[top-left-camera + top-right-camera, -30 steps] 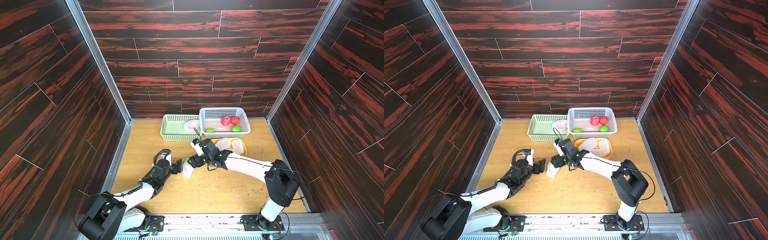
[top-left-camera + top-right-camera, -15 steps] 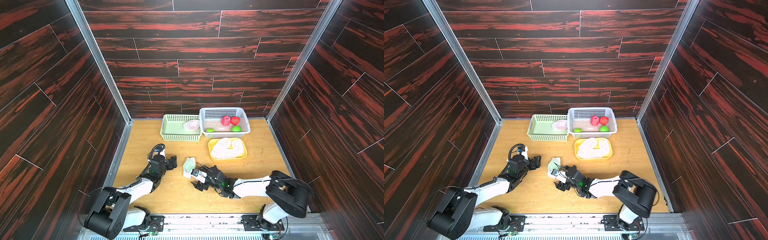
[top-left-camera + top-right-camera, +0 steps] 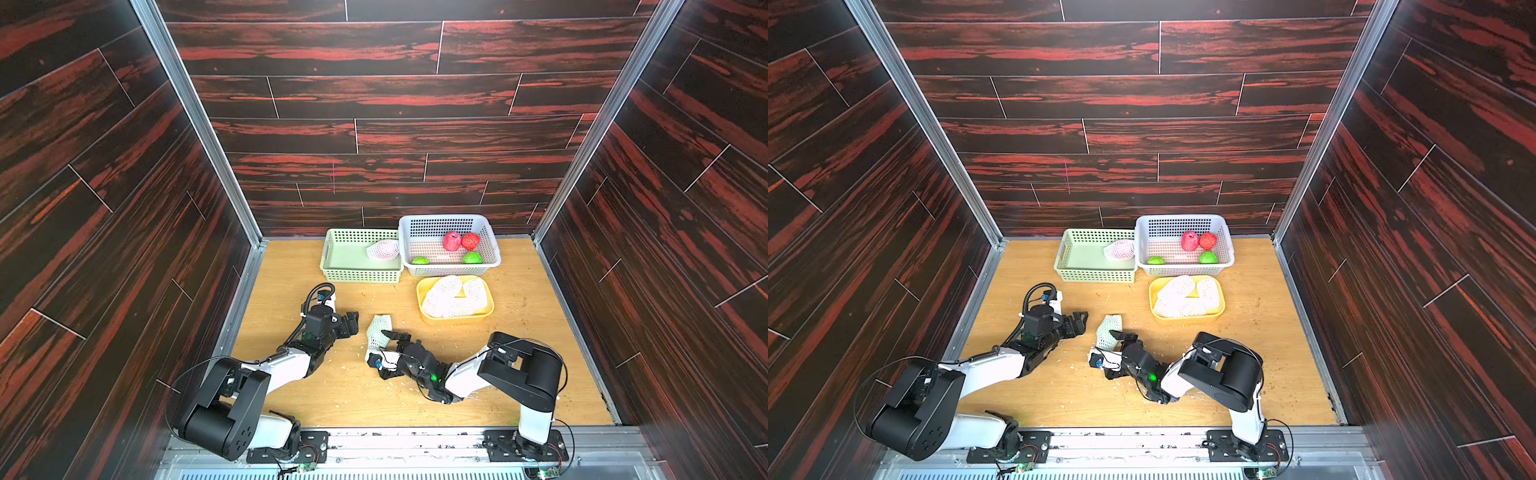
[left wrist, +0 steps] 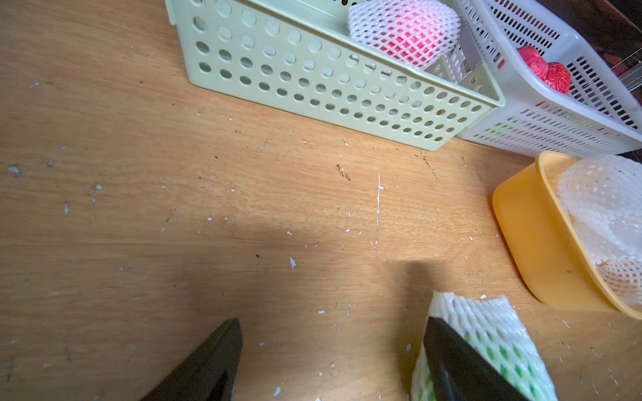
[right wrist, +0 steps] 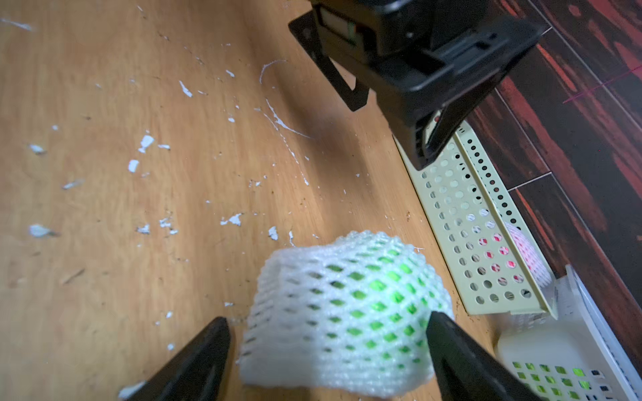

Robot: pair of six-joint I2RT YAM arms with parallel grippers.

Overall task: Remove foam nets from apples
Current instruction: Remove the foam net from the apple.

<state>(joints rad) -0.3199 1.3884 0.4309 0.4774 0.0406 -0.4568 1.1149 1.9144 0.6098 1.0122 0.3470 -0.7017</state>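
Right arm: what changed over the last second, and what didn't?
The right gripper swung from the far side of the netted green apple to its near side, jaws open astride it. The left gripper backed off slightly, open. The apple, green basket, white basket and yellow tray kept their places.

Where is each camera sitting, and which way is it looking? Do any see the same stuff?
Top views: high over the robot's base, looking down at the table; left arm and right arm show whole.
Left wrist: on the left arm, low, facing the green basket; the open left gripper shows.
Right wrist: on the right arm, low, facing the netted green apple; the open right gripper shows, and the left gripper beyond.
Shared: both wrist views catch that apple and the green basket.
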